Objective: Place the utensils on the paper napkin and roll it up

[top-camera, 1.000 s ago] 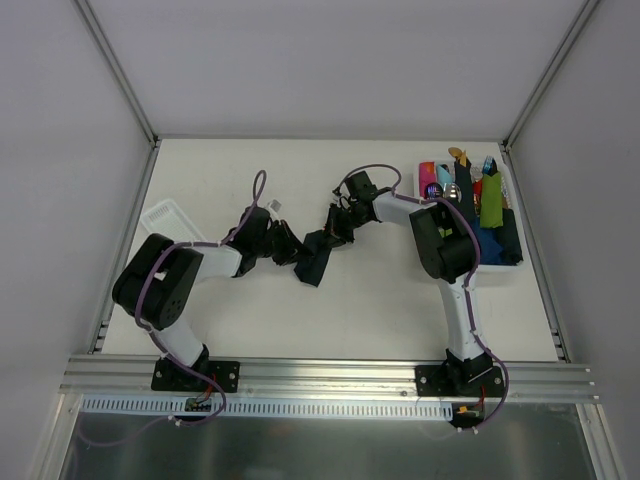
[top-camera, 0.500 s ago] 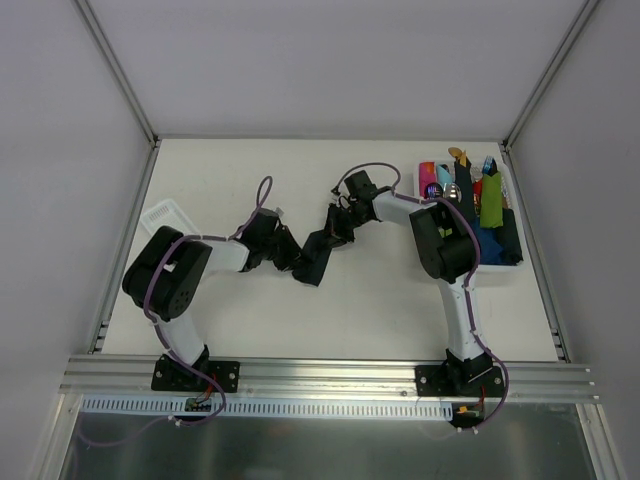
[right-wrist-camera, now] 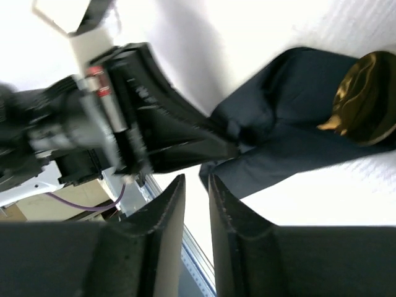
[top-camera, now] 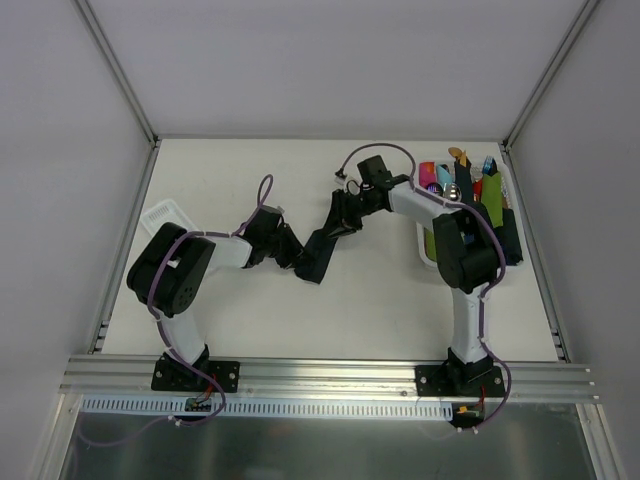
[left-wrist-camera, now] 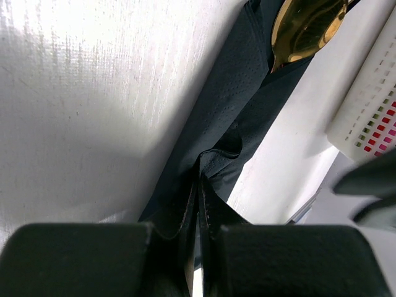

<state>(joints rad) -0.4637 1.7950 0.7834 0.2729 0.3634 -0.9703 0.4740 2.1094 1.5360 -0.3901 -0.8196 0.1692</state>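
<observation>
Napkin [top-camera: 316,256] diagonal, spoon [left-wrist-camera: 306,25] end far-right

Pale grey walls [top-camera: 320,60] enclose a white table [top-camera: 330,310] edged by an aluminium rail [top-camera: 330,372].

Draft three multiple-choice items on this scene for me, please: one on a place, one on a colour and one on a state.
1. Where is the gold spoon bowl?
A) lying on the napkin
B) inside a pink roll
C) bare on the table, far from the napkin

2. What colour is the napkin?
A) green
B) pink
C) dark navy to black

3. How is the left gripper?
A) wide open
B) shut on the napkin
C) out of view

Answers: 1 A, both wrist views show the bowl lying on the napkin. 2 C, the sheet is dark all over. 3 B, its fingers pinch a fold of the napkin.
</observation>
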